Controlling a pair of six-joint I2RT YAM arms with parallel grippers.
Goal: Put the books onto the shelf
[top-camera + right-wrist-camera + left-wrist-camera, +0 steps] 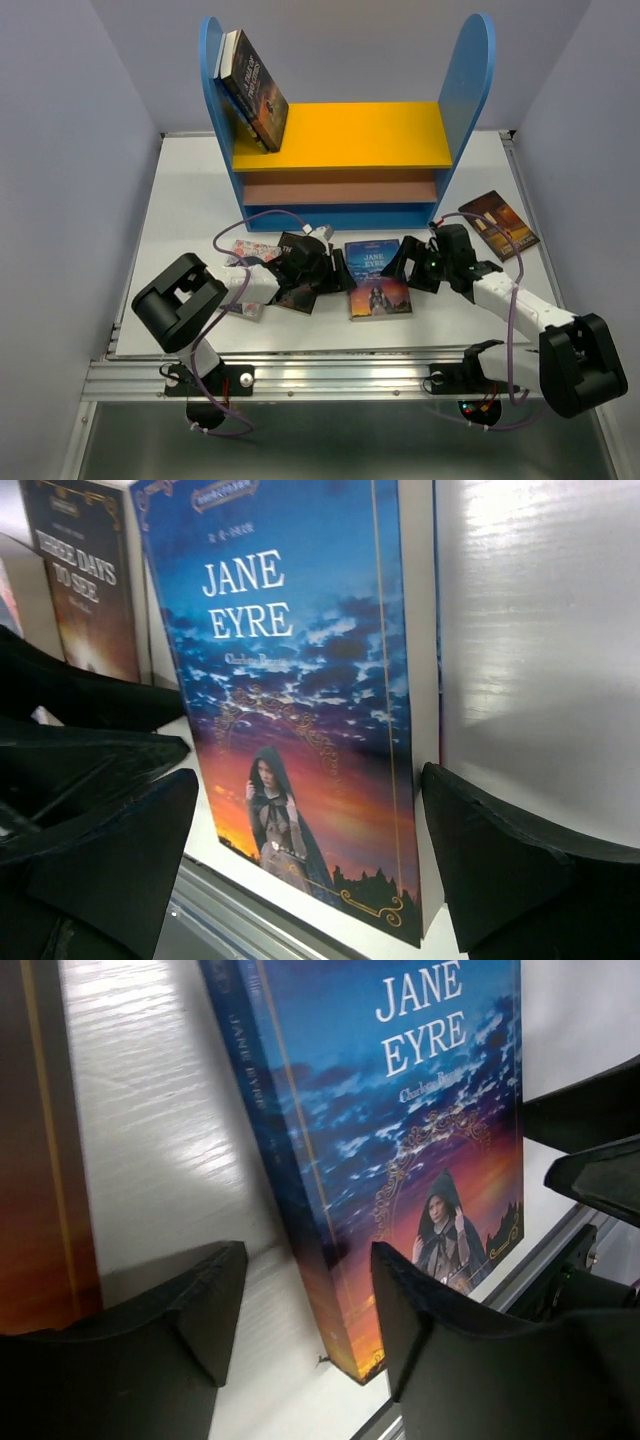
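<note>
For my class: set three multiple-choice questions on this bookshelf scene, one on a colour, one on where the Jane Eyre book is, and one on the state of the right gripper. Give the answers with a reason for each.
1. The top board of the shelf is: A red; B green; C yellow.
2. The Jane Eyre book lies: A on the top board; B flat on the table between the left gripper and the right gripper; C under the shelf.
3. The right gripper is: A open; B shut on a book; C shut on nothing.

Answers:
1 C: the board shows plain yellow in the overhead view.
2 B: the overhead view shows it cover-up on the white table, with a gripper at each side.
3 A: the right wrist view shows its fingers wide apart, one at each side of the book.
</note>
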